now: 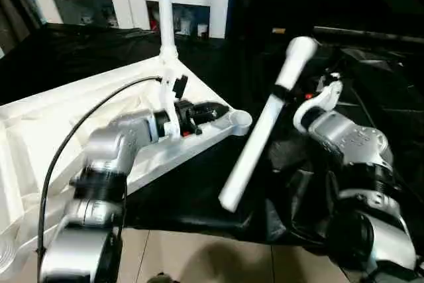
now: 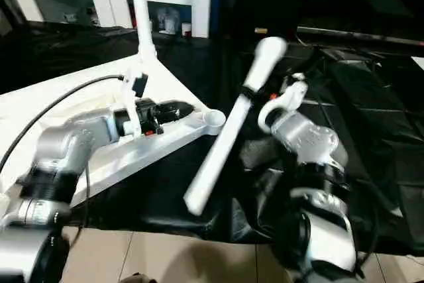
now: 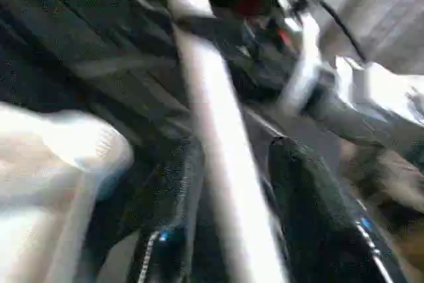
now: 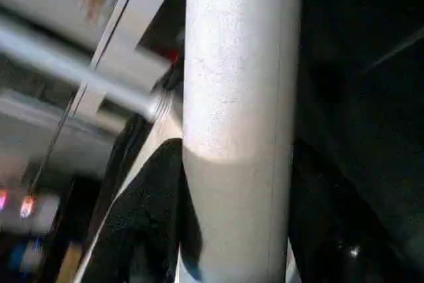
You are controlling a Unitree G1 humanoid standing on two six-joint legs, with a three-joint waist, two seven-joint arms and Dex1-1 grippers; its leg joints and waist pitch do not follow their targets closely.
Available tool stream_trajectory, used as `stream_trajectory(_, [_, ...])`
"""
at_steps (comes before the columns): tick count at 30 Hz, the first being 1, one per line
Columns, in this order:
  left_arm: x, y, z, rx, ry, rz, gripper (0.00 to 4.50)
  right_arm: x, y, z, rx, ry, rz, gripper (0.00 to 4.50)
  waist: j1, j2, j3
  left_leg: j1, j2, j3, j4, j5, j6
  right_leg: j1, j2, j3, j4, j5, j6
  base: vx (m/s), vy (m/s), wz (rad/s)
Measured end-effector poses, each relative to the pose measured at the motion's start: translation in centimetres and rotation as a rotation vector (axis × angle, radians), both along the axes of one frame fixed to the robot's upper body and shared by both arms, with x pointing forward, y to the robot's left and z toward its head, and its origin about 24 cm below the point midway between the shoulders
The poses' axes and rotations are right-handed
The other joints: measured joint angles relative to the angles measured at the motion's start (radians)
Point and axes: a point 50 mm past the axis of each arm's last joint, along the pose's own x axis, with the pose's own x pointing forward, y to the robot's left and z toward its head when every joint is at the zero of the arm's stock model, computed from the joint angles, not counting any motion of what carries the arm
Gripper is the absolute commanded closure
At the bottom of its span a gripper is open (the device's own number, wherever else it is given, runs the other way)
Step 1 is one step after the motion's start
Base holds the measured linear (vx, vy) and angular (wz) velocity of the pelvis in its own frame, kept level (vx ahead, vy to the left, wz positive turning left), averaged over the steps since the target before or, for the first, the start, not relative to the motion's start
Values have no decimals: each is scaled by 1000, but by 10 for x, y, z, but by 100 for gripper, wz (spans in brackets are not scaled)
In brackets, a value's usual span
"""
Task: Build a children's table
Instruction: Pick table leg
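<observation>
White plastic makes up every part of the task: the tabletop lies underside up across the left half of the head view on a black cloth, with one leg already standing upright from its far corner at upper centre and an empty round corner socket at mid-frame. A second leg, a long tapered tube with a rounded end at upper right, is held aslant at centre frame by the right gripper, whose black fingers are closed against its two sides in the right wrist view. The left gripper hovers beside the socket; its jaws are seen spread in the left wrist view, with the held leg crossing in front of them, though contact cannot be judged. For this step to be done well, the leg's thick upper end should probably be brought over the socket, stood upright before pressing, and the lower end grasped by the left gripper.
</observation>
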Motion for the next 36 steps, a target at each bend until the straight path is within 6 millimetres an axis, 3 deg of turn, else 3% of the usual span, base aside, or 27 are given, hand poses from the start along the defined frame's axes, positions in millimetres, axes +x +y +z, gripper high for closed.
stream_trajectory(4, [-19,-6,-18,74,70,-81,215,5,4,14,72,-53,-22,278,-5,2,1,0,0,0,0,0,0,0,0,0,1,0,0,0,0,0])
stream_trajectory(9, [-23,-11,-25,135,104,-73,170,10,8,29,98,-95,-29,279,-3,3,2,1,0,0,0,1,-1,0,1,0,0,0,1,0,0,0])
stream_trajectory(12, [-27,-12,-27,138,112,-78,135,11,6,28,102,-88,-55,279,-3,2,2,0,0,0,0,0,-1,0,1,0,0,0,1,0,0,0])
stream_trajectory(18, [-28,-13,-23,114,110,-77,132,12,5,25,111,-73,-67,279,-3,2,2,0,0,0,0,0,-1,0,1,0,0,0,1,0,0,0])
stream_trajectory(36, [-24,-6,-21,84,136,-5,293,16,8,26,148,-61,-103,279,-3,2,2,0,0,0,0,0,-1,0,1,0,0,0,1,0,0,0])
